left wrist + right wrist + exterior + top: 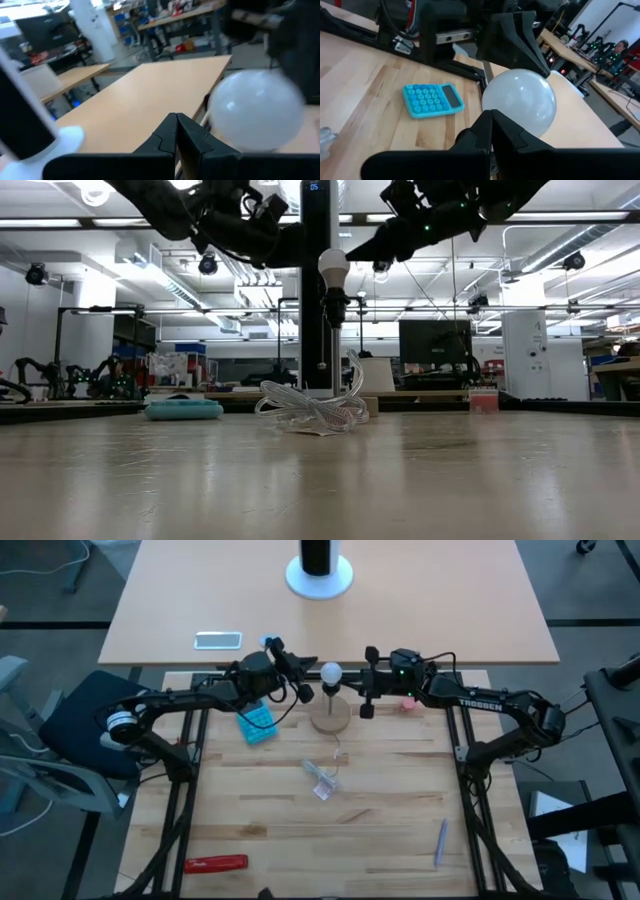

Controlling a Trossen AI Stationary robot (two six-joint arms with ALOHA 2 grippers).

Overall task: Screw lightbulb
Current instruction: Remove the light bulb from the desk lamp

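Note:
The lightbulb [330, 671], a small white globe, stands upright in a dark socket [333, 305] on a post over the round wooden disc [331, 718]. It also shows in the low view [333, 265]. My left gripper [306, 679] is shut, just to the bulb's left at globe height. In its wrist view [176, 131] the bulb [255, 112] is beside the fingertips. My right gripper [352, 688] is shut, just to the bulb's right. In its wrist view [491, 125] the bulb [520, 102] lies right behind the fingertips. No touch shows.
A blue calculator [257, 723] lies left of the disc and a coiled clear cord lies in front of it. A small pink-red round thing [409, 703] is on the right. A red tool [215, 863] and a grey pen [440, 840] lie near the front edge.

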